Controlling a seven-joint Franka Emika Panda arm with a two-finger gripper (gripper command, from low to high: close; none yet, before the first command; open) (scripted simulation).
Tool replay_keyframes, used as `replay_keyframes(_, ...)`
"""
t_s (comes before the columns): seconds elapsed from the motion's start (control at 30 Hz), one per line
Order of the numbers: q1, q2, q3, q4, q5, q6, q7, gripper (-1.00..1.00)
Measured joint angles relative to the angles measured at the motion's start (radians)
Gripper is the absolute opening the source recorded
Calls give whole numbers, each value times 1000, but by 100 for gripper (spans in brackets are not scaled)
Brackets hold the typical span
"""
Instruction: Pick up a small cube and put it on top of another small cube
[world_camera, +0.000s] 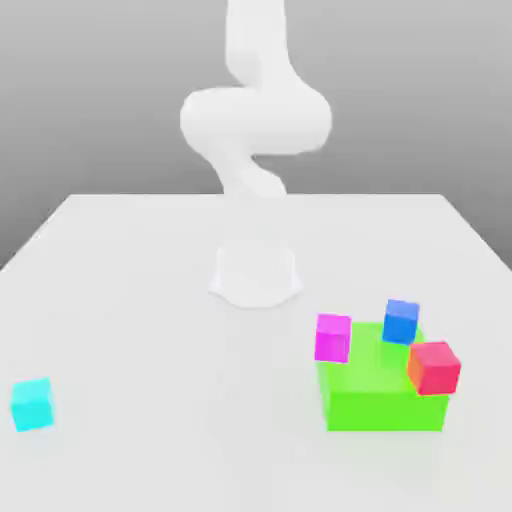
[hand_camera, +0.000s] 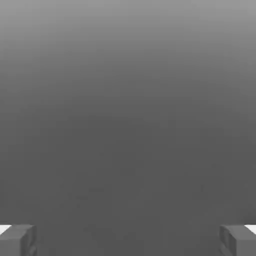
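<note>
One small cube (world_camera: 32, 404) lies alone; hand (hand_camera: 128, 240) spread wide.

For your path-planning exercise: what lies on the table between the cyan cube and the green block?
Nothing: in the exterior view the table is bare between the cyan cube and the green block.

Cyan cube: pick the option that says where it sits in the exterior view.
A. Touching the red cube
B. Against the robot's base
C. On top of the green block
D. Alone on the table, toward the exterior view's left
D. The cyan cube rests by itself on the table, far from the green block and the cubes around it.
</note>
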Motion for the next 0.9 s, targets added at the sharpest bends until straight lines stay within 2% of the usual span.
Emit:
replay_keyframes(0.3, -190, 332, -50, -72, -63, 143, 213, 0)
replay_keyframes(0.5, -285, 549, -119, -119, -67, 238, 327, 0)
replay_keyframes(0.67, -391, 732, -170, -159, -12, 319, 379, 0)
replay_keyframes(0.9, -489, 988, -158, -188, 147, 448, 364, 0)
